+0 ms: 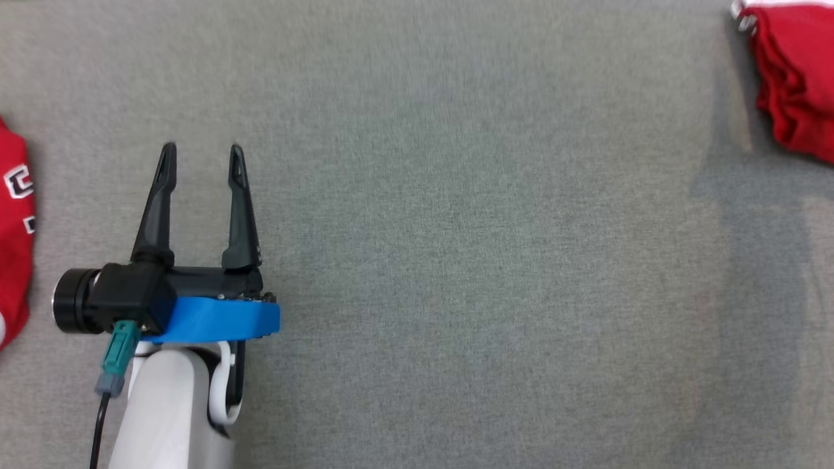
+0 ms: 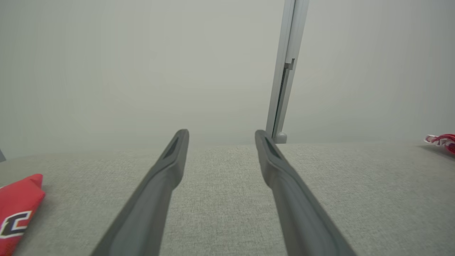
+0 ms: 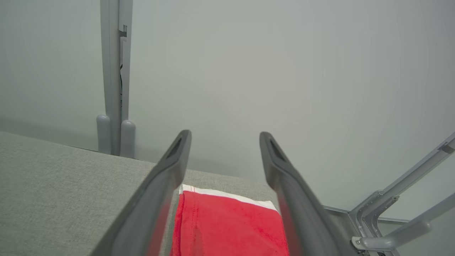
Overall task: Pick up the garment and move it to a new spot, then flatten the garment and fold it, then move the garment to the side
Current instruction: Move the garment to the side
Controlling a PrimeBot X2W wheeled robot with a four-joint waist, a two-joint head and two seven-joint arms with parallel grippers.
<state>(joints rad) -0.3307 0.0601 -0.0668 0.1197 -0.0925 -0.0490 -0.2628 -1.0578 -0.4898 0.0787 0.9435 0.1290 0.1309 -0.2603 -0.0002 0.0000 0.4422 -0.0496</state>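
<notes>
folded garment (image 1: 798, 85) laid at the far right of the table (image 1: 456, 228) — nothing gripped
the right gripper (image 3: 222, 137) is seen with fingers spread wide, the red garment lying flat between them, not pinched; the left gripper (image 1: 202, 148) is held over bare table, fingers likewise apart and empty — a second red cloth (image 1: 13, 228) is seen at the left edge.

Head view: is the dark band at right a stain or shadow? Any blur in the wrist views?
Head view: soft-edged, likely a shadow on the grey tabletop below the folded red garment; no glare. Right wrist view: right tool blurs toward the bottom edge, fingers tinted red by the garment. Left wrist view: left tool blurs likewise.
</notes>
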